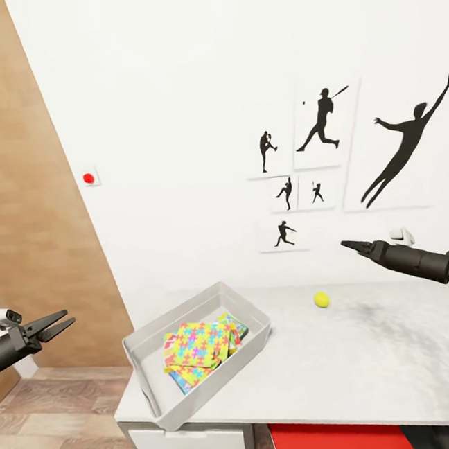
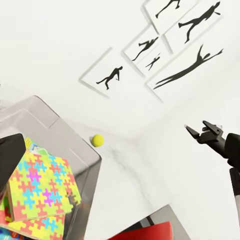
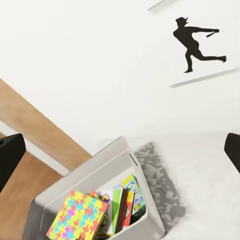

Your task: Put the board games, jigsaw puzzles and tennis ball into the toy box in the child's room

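The head camera looks forward and down from above the near edge of the tabletop [image 1: 379,360], facing the white wall with the silhouette pictures [image 1: 324,122] at twelve o'clock. The toy box [image 1: 251,305] sits at about ten o'clock, the tennis ball [image 1: 322,300] near twelve.

The left wrist camera looks from the left end, tilted, close over the toy box [image 2: 65,137], across to the tennis ball [image 2: 97,140], the silhouette pictures [image 2: 165,50] and the right claw [image 2: 192,131].

The right wrist camera looks from the right, farther back, toward the toy box [image 3: 100,170] and the wall.

All three views share the toy box, the tabletop and the wall.
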You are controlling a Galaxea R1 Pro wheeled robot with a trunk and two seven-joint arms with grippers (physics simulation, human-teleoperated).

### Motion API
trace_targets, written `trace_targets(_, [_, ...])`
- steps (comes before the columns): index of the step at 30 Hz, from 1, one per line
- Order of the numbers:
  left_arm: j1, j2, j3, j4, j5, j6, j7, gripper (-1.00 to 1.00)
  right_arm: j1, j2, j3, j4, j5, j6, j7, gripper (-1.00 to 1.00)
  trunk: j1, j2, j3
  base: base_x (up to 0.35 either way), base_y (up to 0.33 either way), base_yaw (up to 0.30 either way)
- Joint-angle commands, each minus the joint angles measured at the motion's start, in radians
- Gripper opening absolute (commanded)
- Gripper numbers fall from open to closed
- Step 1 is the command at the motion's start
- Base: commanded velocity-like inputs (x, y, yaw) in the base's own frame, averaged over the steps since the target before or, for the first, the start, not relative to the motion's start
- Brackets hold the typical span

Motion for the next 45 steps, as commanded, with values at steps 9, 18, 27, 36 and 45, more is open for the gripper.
trace_targets(9, [-0.001,0.0,0.0,0.0,0.0,0.01,-0.003,1.0,-0.001,-0.001,-0.001,0.001,0.006,0.005,0.008,1.0,0.001,-0.002,0.001,0.13,0.039,-0.048])
trace_targets(18, [0.0,0.0,0.0,0.0,0.0,0.01,-0.003,1.0,0.007,0.0,-0.001,0.001,0.007,0.005,0.006,1.0,0.001,-0.002,0.008,0.025,0.007,-0.117])
trace_targets(27, [0.001,0.0,0.0,0.0,0.0,0.01,-0.003,1.0,0.009,0.0,-0.001,0.001,0.008,0.005,0.006,1.0,0.001,-0.002,0.01,0.003,0.02,-0.043])
trace_targets(36, [0.001,0.0,0.0,0.0,0.0,0.01,-0.003,1.0,0.01,0.0,-0.001,0.001,0.009,0.005,0.005,1.0,0.001,-0.002,0.017,0.003,0.004,-0.1])
trace_targets(45, [0.001,0.0,0.0,0.0,0.0,0.009,-0.003,1.0,0.01,0.0,-0.001,0.001,0.01,0.005,0.003,1.0,0.001,-0.002,0.017,0.091,0.0,-0.014])
